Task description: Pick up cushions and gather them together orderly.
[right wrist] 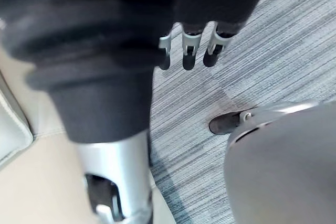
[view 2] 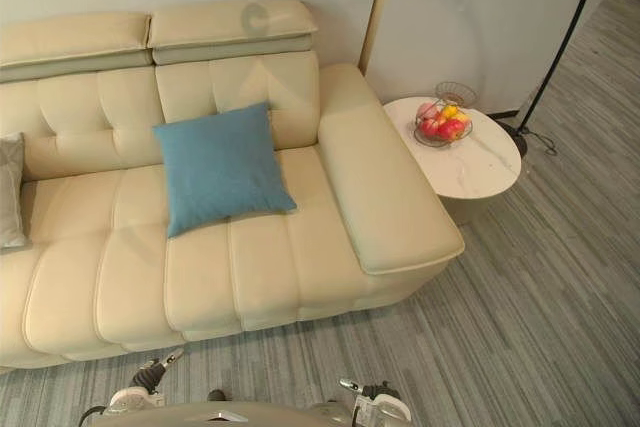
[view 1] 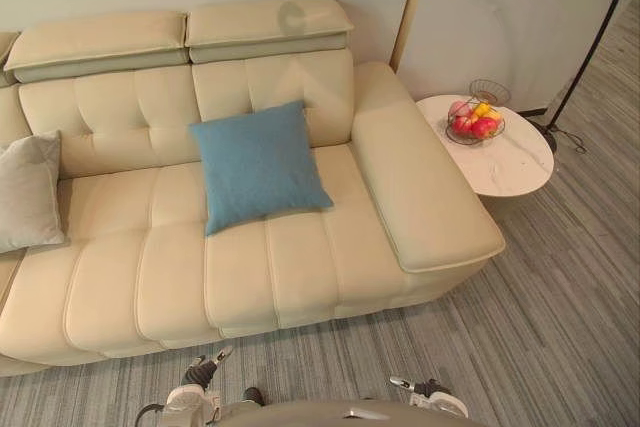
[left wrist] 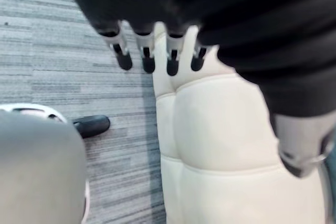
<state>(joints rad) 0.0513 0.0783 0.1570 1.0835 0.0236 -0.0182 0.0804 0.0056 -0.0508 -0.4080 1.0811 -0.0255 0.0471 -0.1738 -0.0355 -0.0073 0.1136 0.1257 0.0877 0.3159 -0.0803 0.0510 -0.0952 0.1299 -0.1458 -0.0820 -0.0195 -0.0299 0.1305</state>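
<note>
- The blue cushion point(view 1: 258, 165) is square, of a matte woven cloth with crisp corners. It stands tilted on the sofa seat and leans on the backrest, ahead of both hands, well apart from them and a little nearer the left hand's side.
- The grey cushion point(view 1: 28, 192) is softer-looking with a rounded corner. It lies on the seat far out past the left hand, well apart from the blue one and cut by the view's edge.
- The sofa point(view 1: 300, 267) is smooth cream leather, with seat panels stitched in long strips, a tufted back, two flat padded headrests and a broad slab armrest on the right hand's side.
- The left hand point(left wrist: 148, 56) hangs low in front of the sofa's front edge. Its fingers are straight and side by side, dark tips pointing down over the cream seam and the carpet, and it holds nothing.
- The right hand point(right wrist: 189, 51) hangs low on the other side, above the carpet. Its fingers are loosely extended with the thumb apart, and it is empty.
- The carpet point(view 1: 560, 327) is grey with fine stripes.
- A small round side table point(view 1: 510, 162) with a white marbled top stands just beside the armrest, ahead of and beyond the right hand.
- On it sits a wire basket point(view 1: 476, 122) of red and yellow fruit.
</note>
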